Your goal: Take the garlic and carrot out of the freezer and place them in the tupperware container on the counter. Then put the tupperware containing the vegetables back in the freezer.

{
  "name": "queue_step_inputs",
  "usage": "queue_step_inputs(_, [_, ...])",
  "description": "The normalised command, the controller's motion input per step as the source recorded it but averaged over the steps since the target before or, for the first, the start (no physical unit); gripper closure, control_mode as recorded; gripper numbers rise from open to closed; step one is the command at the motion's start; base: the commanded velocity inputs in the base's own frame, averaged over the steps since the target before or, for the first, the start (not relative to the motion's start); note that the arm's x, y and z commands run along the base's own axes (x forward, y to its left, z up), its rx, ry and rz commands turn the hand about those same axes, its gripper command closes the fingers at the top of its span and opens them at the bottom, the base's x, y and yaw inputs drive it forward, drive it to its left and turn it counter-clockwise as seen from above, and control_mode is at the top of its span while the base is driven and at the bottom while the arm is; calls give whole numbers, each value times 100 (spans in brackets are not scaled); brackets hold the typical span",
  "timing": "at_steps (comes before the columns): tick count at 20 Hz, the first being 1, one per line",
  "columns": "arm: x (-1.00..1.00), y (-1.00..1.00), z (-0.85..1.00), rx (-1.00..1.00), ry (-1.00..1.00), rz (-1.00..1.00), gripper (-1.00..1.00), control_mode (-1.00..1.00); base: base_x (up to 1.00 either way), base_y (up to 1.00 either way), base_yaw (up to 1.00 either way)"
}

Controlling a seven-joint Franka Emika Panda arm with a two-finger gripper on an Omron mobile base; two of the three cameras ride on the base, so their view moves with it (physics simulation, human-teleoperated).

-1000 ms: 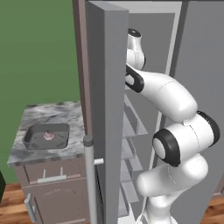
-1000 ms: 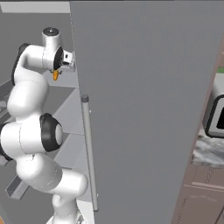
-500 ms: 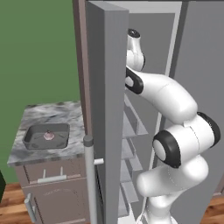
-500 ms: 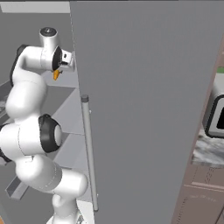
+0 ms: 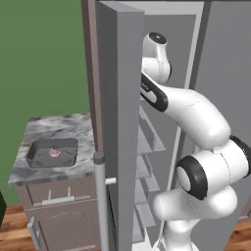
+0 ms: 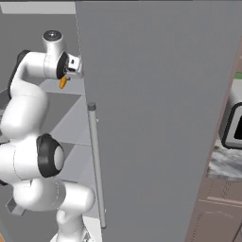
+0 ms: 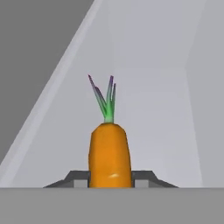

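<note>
My jaws [image 7: 110,180] are clamped on the carrot [image 7: 110,155], which stands upright between them with its green top pointing away from me. I am high inside the freezer [image 6: 156,118], just behind its open door, and in the right base view the carrot [image 6: 63,82] hangs as an orange speck under my hand.

As I judge it, the grip sits low on a smooth tapering root, so a quick swing could let it slide out and drop onto the slanted shelves [image 5: 147,142]. The thick door [image 5: 120,122] stands close beside my arm, and I could knock it on the way out.

Beyond the door, lower and well off, is the marbled worktop [image 5: 37,130] with the tray [image 5: 39,159]; the garlic [image 5: 54,152] already lies in it. A green wall rises behind.
</note>
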Motion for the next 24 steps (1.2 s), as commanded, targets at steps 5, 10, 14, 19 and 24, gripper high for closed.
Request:
queue_step_inputs(5, [-76, -19, 15, 0, -7, 0, 100, -100, 0, 0, 0])
queue_step_inputs(10, [-99, -14, 17, 0, -9, 0, 100, -100, 0, 0, 0])
queue_step_inputs(14, [-100, -28, 38, 0, -8, 0, 100, -100, 0, 0, 0])
queue_step_inputs(19, [-100, -32, 43, 0, -2, 0, 100, -100, 0, 0, 0])
queue_step_inputs(24, [-100, -23, 34, 0, 1, 0, 100, -100, 0, 0, 0])
